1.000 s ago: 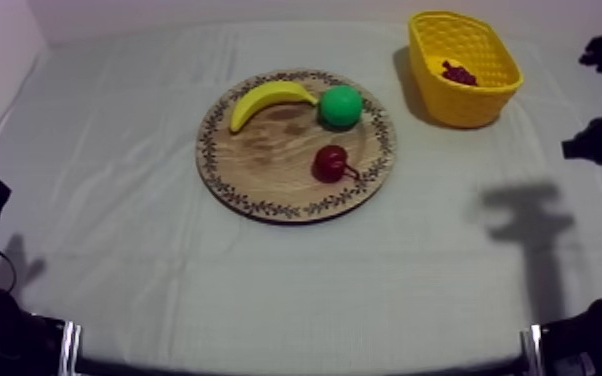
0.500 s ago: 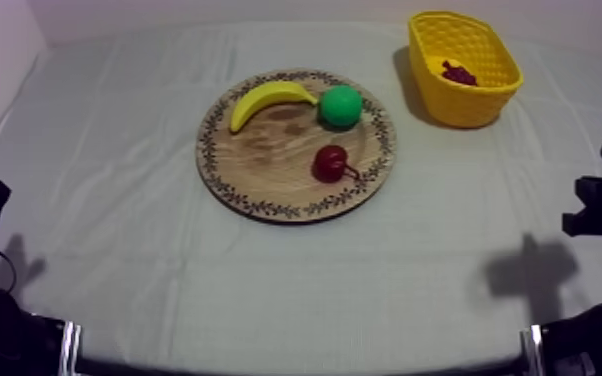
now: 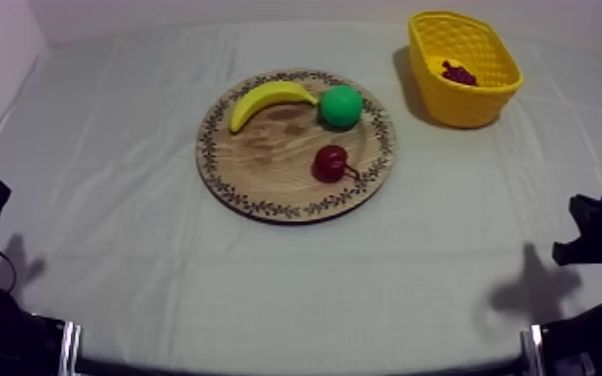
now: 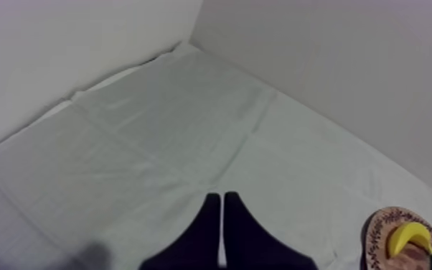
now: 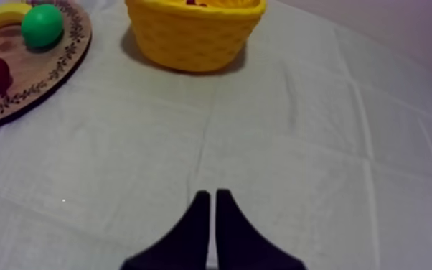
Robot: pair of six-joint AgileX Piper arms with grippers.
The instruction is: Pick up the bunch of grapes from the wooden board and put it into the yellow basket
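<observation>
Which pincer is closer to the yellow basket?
The right pincer. It sits on the same side as the yellow basket, which is ahead of it. The left pincer is at the other side, with the wooden board between it and the basket.

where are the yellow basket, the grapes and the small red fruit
yellow basket (image 3: pixel 465 106): top view, its near outer wall
bunch of grapes (image 3: pixel 457 72): top view, middle of the cluster
small red fruit (image 3: pixel 329 162): top view, centre of its body
</observation>
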